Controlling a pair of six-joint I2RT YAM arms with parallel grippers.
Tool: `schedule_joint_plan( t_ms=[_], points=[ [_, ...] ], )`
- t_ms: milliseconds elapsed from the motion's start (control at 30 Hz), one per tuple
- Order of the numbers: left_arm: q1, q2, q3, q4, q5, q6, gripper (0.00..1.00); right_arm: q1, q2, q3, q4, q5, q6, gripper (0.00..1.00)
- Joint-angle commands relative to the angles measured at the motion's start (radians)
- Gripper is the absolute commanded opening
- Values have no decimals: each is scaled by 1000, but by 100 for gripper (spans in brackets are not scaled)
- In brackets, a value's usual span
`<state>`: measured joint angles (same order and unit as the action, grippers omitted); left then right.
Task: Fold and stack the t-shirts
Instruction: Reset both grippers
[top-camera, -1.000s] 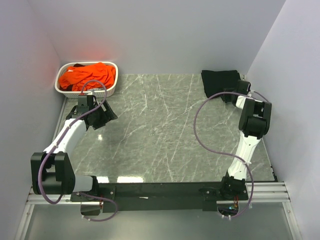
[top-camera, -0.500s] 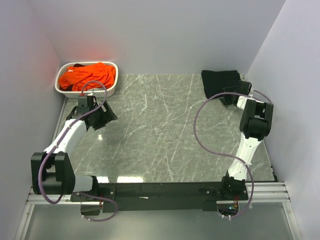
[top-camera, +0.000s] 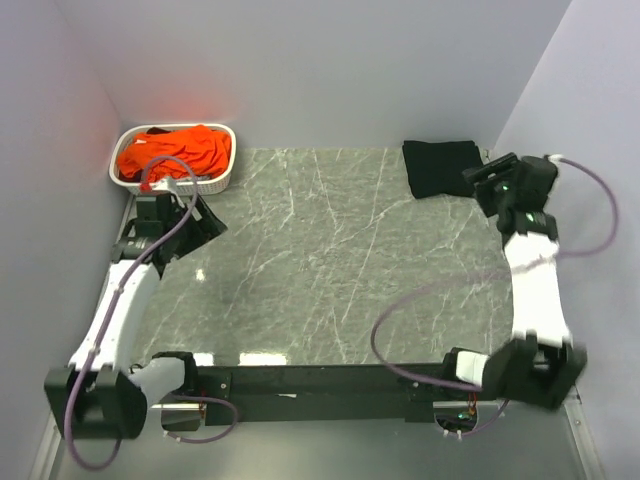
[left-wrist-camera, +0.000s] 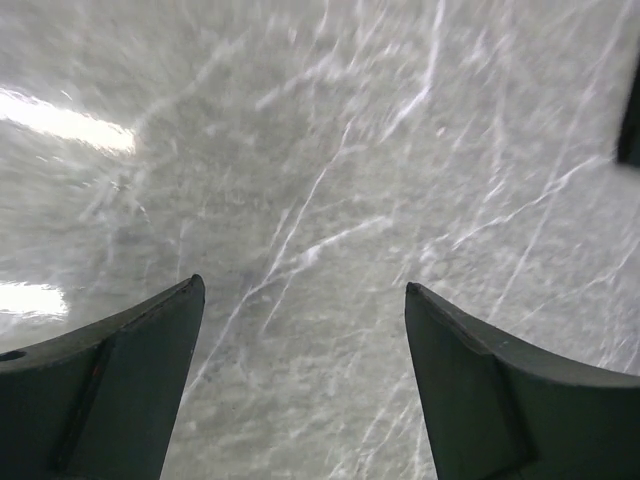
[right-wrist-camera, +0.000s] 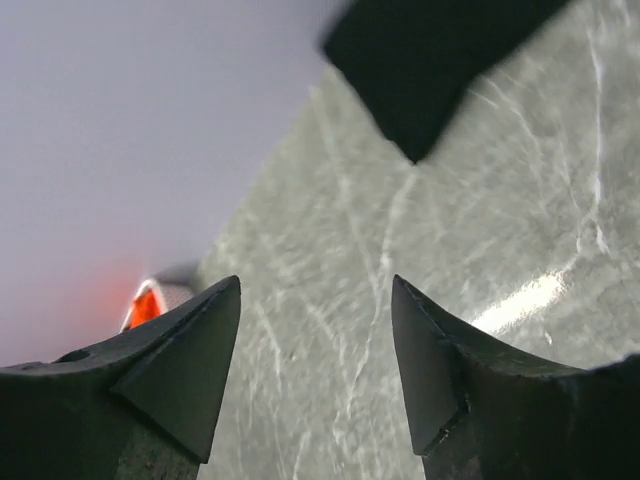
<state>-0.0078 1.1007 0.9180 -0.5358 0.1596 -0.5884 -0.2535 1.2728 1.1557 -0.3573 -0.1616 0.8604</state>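
Bright, even light from above — white glare patches on the bench (left-wrist-camera: 300, 200), both wrist views softly blurred.

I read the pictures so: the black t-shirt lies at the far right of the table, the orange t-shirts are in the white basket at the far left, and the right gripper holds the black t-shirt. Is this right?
One part is wrong: the right gripper holds nothing. The right wrist view shows it open, with the black t-shirt lying apart ahead of it. The rest stands.
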Motion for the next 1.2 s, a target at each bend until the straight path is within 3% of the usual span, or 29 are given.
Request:
schedule_joint_plan(
  t_ms=[0,167,267,433,533,700,1167],
  points=[
    [5,-125,136,-130,-107,2,88,-6,-272,-4,-193,-13,-142,69],
    [3,-272,304,-271,-271,18,94,-6,-516,96,-337,-27,-210,85],
    [5,-355,386,-348,-325,24,99,-3,-656,101,-399,17,-283,87],
    [5,-475,441,-456,-483,-13,99,143,-829,38,-450,181,-336,87],
    [5,-502,372,-467,-534,-4,99,206,-897,-23,-454,257,-360,87],
    [5,-536,276,-461,-500,-10,99,273,-989,-125,-437,300,-394,88],
    [5,-507,246,-400,-393,4,98,298,-1032,-223,-368,326,-354,93]
  ],
)
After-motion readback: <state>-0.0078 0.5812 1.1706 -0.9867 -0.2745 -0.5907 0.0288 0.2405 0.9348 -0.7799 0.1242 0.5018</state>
